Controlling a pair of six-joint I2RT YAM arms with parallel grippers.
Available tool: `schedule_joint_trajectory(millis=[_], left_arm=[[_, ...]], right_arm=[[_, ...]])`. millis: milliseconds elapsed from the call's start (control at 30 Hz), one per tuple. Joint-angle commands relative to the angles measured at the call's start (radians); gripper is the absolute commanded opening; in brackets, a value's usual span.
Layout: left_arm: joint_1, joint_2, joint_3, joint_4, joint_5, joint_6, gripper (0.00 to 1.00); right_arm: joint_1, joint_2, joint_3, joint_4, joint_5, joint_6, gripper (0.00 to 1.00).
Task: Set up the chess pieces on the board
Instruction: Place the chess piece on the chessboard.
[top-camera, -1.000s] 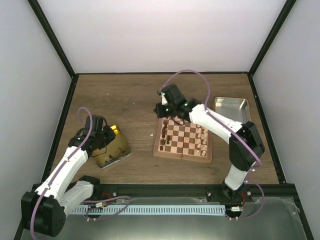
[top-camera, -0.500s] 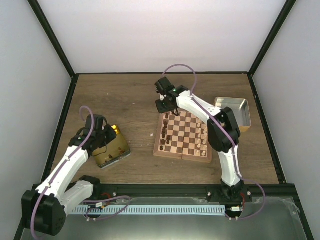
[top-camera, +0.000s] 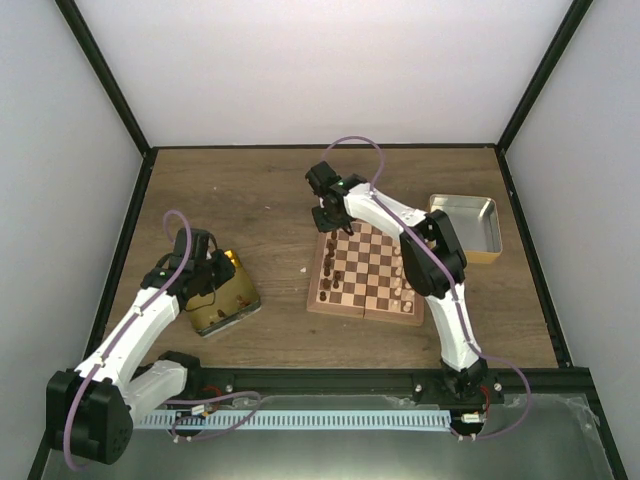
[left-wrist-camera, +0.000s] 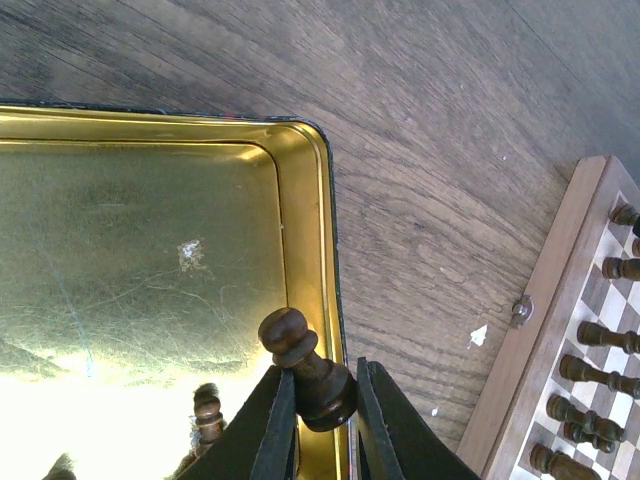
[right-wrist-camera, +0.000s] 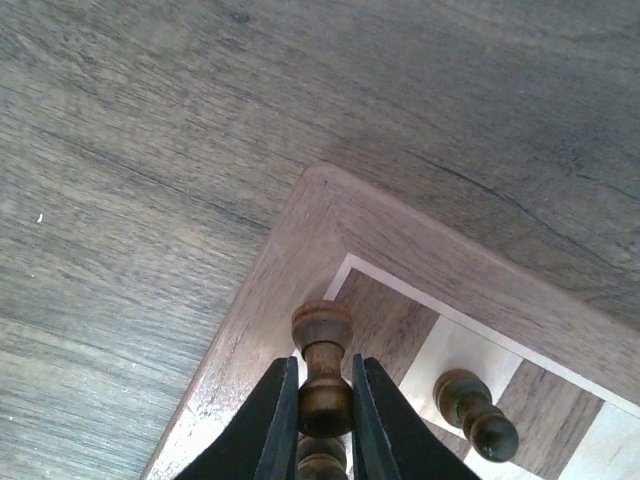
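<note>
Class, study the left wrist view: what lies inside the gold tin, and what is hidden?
The gold tin is mostly bare; at least two dark chessmen show near the bottom edge. The left end effector, shut on a dark piece, covers its near corner.

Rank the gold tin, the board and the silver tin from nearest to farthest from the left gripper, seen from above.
1. Gold tin, just under the left gripper, left side.
2. Board, centre.
3. Silver tin, far right.
</note>
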Motion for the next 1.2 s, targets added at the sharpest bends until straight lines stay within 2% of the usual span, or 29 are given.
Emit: schedule_joint_trajectory(millis=[0, 400, 1167], left_arm=[[0.006, 0.002, -0.005, 0.022, 0.010, 0.006, 0.12], [0.006, 0.004, -0.005, 0.020, 0.010, 0.003, 0.12], [0.006, -0.001, -0.013, 0.016, 0.007, -0.002, 0.12]], right_arm=[[-0.003, 0.022, 0.051, -0.024, 0.052, -0.007, 0.14], [-0.013, -0.001, 0.094, -0.041, 0.032, -0.014, 0.14], [-0.022, -0.016, 0.035, -0.077, 0.034, -0.026, 0.14]])
